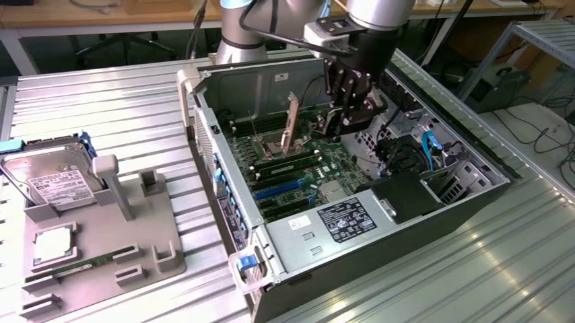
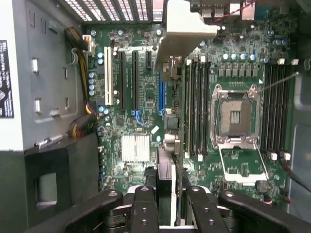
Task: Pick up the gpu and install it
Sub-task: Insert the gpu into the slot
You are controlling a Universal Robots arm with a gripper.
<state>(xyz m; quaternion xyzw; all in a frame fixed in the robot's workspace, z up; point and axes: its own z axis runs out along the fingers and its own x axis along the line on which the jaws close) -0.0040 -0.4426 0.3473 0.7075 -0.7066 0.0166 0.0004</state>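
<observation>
we see gripper (image 1: 352, 120) inside open pc case (image 1: 297, 245), pinching gpu (image 1: 291, 128) edge-on, bracket up, over motherboard (image 1: 301, 176) slots. cpu socket (image 2: 235, 115) open. outside, tray (image 1: 90, 266) holds hard drive (image 1: 52, 180), ram stick (image 1: 77, 266).

Robotics lab, computer-assembly bench.
Ribbed aluminium counter (image 1: 108, 87), opened black tower computer case (image 1: 467, 202), grey moulded parts tray (image 1: 134, 256), wooden desks behind.

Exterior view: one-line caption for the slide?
Robot arm's gripper holds the gpu upright inside the open computer case, above the motherboard; hard drive sits in gray tray alongside.
</observation>
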